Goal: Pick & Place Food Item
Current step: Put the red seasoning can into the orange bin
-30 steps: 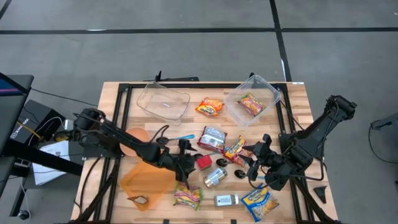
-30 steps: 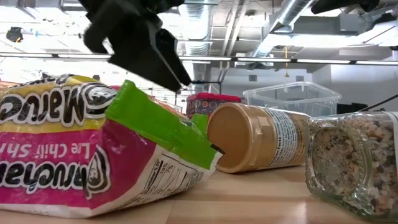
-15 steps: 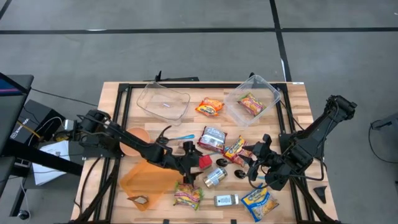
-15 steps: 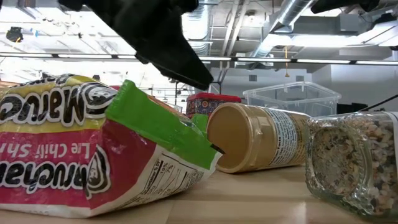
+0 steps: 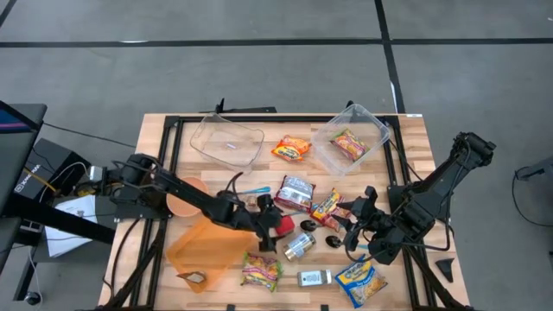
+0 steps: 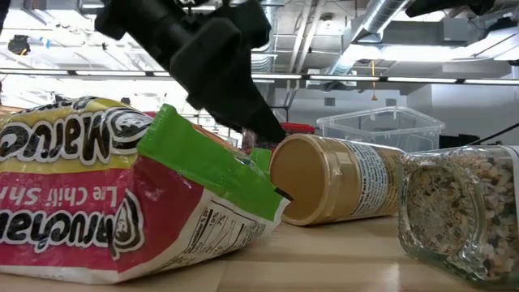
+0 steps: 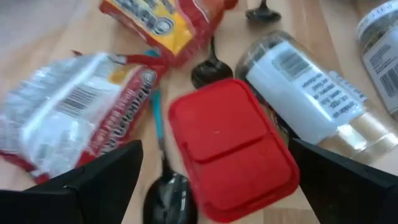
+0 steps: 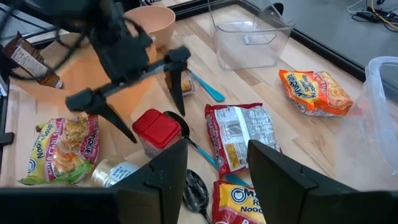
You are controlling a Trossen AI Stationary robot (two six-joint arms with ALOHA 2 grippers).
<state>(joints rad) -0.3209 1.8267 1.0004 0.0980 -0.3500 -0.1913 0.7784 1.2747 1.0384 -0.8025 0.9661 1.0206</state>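
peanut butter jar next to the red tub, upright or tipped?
Tipped. The peanut butter jar lies on its side on the table, its round end facing the low camera.

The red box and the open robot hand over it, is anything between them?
No. In the left wrist view the left hand hangs open over the red box, one finger on each side, nothing between.

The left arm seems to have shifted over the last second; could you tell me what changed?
The left tool travelled rightward across the table and now hangs open over the red container, gripping nothing. The right tool and the food items kept their places.
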